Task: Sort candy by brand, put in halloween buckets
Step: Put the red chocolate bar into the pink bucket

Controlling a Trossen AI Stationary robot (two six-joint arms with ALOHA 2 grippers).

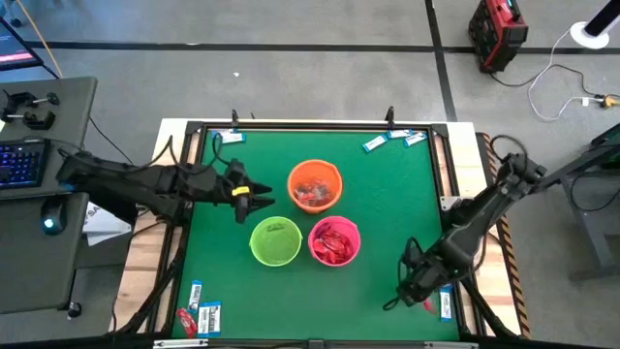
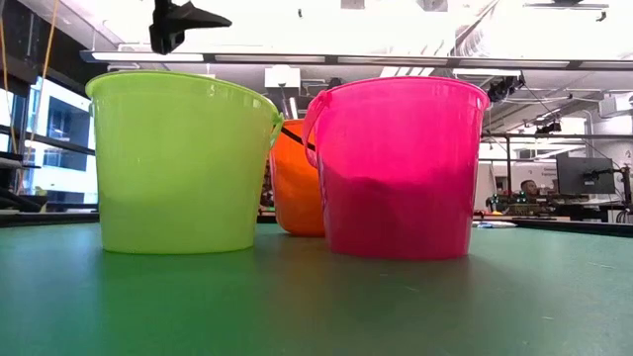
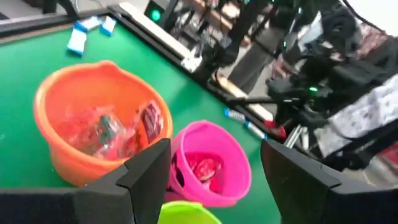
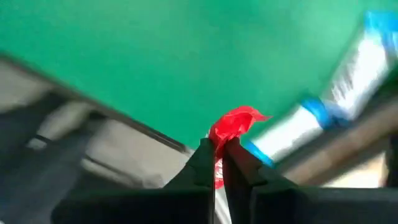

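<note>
Orange bucket point(image 1: 315, 185) and pink bucket point(image 1: 334, 241) hold candy; several lie loose. Right gripper point(image 4: 219, 163) pinches a red candy point(image 4: 233, 124); left gripper point(image 1: 254, 197) open.

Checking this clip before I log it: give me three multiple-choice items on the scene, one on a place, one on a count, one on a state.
1. Where is the right gripper?
A. over the orange bucket
B. at the table's near right corner
C. off the table

2. How many buckets stand on the table?
A. two
B. three
C. four

3. What does the right gripper hold?
A. a red candy
B. a blue-and-white candy
C. nothing

Key: 1 B, the high view shows it low by that corner. 2 B, orange bucket, green bucket, pink bucket. 3 A, its fingers pinch the red candy.
</note>
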